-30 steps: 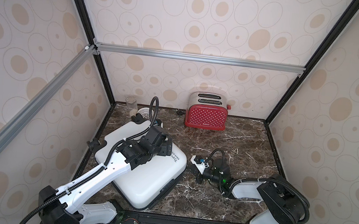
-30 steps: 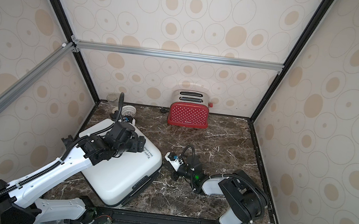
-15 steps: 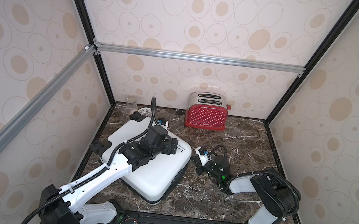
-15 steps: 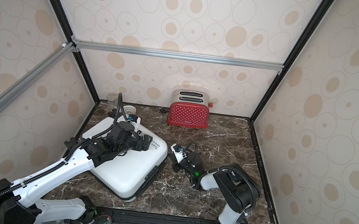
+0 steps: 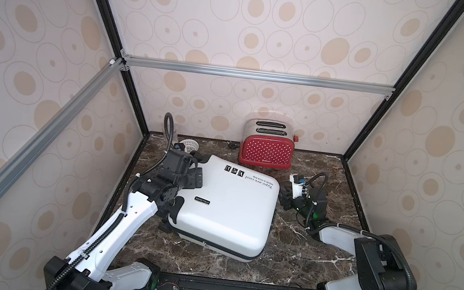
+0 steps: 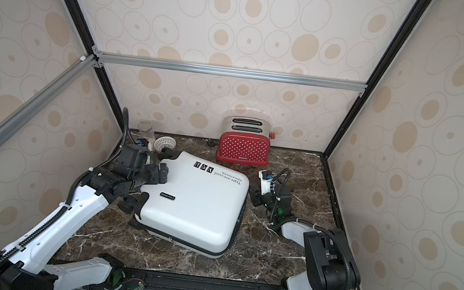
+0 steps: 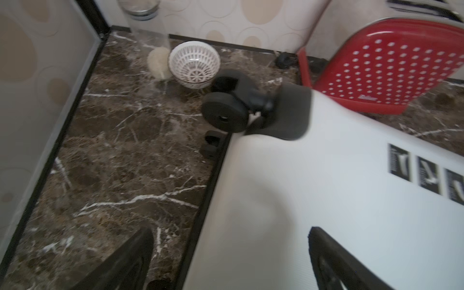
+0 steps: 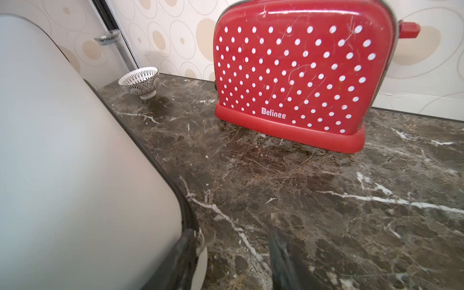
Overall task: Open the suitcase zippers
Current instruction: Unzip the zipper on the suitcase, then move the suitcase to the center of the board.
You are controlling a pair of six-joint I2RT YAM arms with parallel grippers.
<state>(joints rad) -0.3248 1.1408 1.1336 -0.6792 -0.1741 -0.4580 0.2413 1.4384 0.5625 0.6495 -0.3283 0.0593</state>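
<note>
One main risk: the suitcase (image 5: pixel 226 208), lying flat left of centre in both top views on the marble table (image 5: pixel 317 252), is clamped by nothing. A tug on the zippers (image 5: pixel 272 226) could slide or spin it toward the toaster (image 5: pixel 266 153) at upper centre. Left gripper (image 5: pixel 195 177) hangs with jaws spread wide over the case's upper-left corner by the wheel (image 7: pixel 223 113), holding nothing; right gripper (image 5: pixel 285 199) sits with jaws partly apart beside the case's right edge, empty, one finger (image 8: pixel 185 248) close against the zipper band.

- suitcase (image 5: pixel 228 211): smooth, glossy white hard plastic shell;
- toaster (image 5: pixel 265 154): shiny red sides, finely scratched; silvery metal top;
- tabletop (image 5: pixel 316 258): polished dark marble look, white veins
</note>
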